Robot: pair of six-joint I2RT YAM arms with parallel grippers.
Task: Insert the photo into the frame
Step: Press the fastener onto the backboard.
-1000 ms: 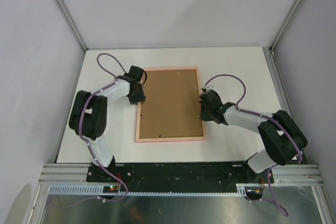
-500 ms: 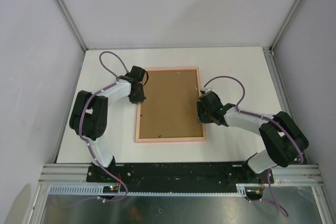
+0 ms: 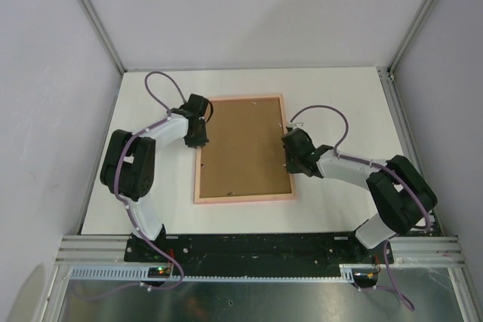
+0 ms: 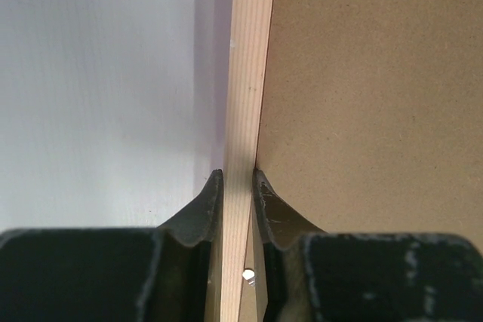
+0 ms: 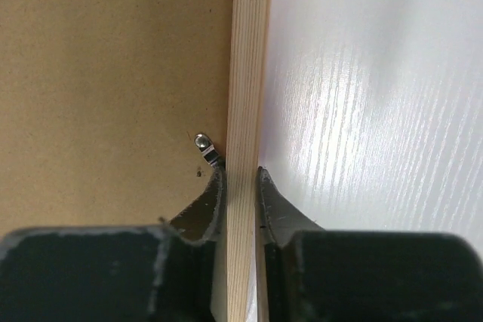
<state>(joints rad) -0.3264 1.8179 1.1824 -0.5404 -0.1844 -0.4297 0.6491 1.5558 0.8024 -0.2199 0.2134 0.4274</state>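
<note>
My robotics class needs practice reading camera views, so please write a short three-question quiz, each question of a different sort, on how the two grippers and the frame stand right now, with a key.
1. True or false: the left gripper hangs open above the backing board.
2. Multiple choice: what shows inside the frame in the top view? A) bare glass B) the brown backing board C) a sunflower print
3. Fill in: the right gripper pinches the frame's ___ long rail.
Key: 1 false, it is closed on the frame's left rail; 2 B; 3 right.
</note>
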